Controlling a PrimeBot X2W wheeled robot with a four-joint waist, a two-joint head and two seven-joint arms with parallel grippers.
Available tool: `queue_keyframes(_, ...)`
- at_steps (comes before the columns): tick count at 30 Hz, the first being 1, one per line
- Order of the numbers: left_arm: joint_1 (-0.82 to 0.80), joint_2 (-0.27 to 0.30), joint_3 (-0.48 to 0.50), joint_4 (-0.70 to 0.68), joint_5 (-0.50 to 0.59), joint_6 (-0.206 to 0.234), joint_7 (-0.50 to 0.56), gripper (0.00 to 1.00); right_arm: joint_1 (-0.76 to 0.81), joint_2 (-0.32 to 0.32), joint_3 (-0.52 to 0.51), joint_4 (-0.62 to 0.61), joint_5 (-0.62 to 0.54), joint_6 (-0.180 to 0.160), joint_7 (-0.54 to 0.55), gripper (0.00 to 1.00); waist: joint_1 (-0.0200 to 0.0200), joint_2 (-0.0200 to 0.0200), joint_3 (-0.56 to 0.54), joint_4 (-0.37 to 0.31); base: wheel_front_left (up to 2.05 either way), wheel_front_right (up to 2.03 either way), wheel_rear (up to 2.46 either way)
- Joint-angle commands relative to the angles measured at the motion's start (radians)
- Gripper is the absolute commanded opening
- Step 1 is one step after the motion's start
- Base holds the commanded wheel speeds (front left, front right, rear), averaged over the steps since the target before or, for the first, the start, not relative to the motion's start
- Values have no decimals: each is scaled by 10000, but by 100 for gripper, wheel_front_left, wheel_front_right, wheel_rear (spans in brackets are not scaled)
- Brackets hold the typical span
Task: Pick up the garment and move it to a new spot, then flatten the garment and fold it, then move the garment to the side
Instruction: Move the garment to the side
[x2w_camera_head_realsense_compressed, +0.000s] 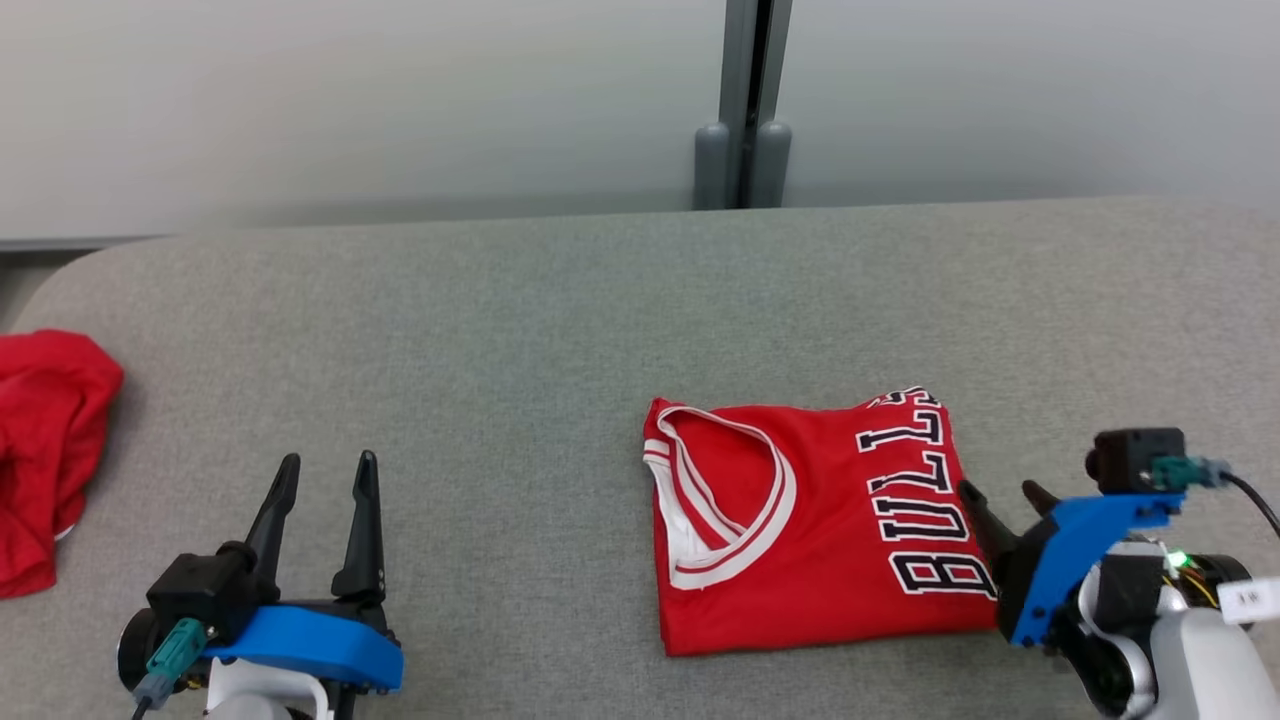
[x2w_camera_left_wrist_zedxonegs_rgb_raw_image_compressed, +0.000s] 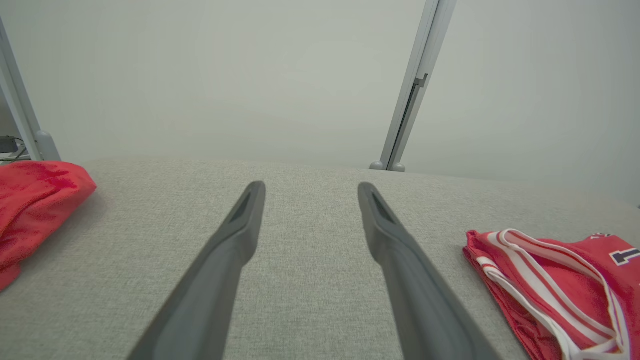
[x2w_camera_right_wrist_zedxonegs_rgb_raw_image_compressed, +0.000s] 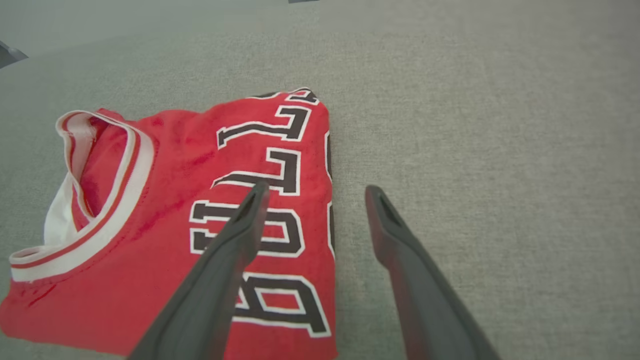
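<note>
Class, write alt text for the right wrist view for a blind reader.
A folded red jersey with black lettering lies on a grey fabric surface. The right gripper, open, hangs at its lettered edge, one finger over the cloth, one beside it.

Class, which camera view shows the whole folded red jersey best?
The head view: the folded jersey lies whole on the grey surface. The right wrist view has a finger across its lettering and crops its near edge; the left wrist view shows its collar end.
</note>
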Motion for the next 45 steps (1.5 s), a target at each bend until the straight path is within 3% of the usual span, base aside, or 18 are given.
queue_keyframes(1, -153, 6, -1, -36, 62, -14, -44, 100, -220, 50, -32, 136, -76, 2, 221, 100, 0, 0, 178, 144, 0, 0, 0)
queue_keyframes(12, -744, -48, -175, 149, 177, -134, -45, 100, -1439, 174, 152, 2691, -1200, 3, 1920, 100, 0, 0, 802, 418, 0, 0, 0)
queue_keyframes(13, -769, -39, -148, 142, 188, -126, -44, 100, -1446, 211, 458, 2951, -1133, 5, 2103, 68, 0, 0, 829, 358, 0, 0, 0)
queue_keyframes(14, -792, -50, -118, 117, 183, -130, -44, 100, -1579, 259, 1128, 3006, -722, 31, 2065, 0, 0, 0, 881, 223, 0, 0, 0)
queue_keyframes(18, -800, 1, -34, 7, 202, -129, -44, 100, -2225, -526, 2256, 2589, -430, 13, 1406, 0, 0, 0, 1036, -135, 0, 0, 0)
queue_keyframes(23, -872, 205, 172, -486, 304, -65, -42, 100, -3749, -2363, 4487, 1887, 118, -4, 901, 0, 0, 0, 1597, -1088, 0, 0, 0)
queue_keyframes(27, -1126, 398, 262, -951, 403, -20, -35, 100, -4854, -3512, 5103, 1720, 455, -1, 776, 0, 0, 0, 2190, -1786, 0, 0, 0)
queue_keyframes(34, -1659, 797, 124, -1680, 694, -22, 283, 100, -5915, -4793, 4337, 2534, 511, -1, -242, 0, 0, 0, 3326, -2752, 0, 0, 0)
queue_keyframes(45, -2012, 1464, -6, -2565, 1016, -61, 922, 100, -6525, -5417, 2726, 4258, -538, -1, -2559, 0, 0, 0, 4392, -3213, 0, 0, 0)
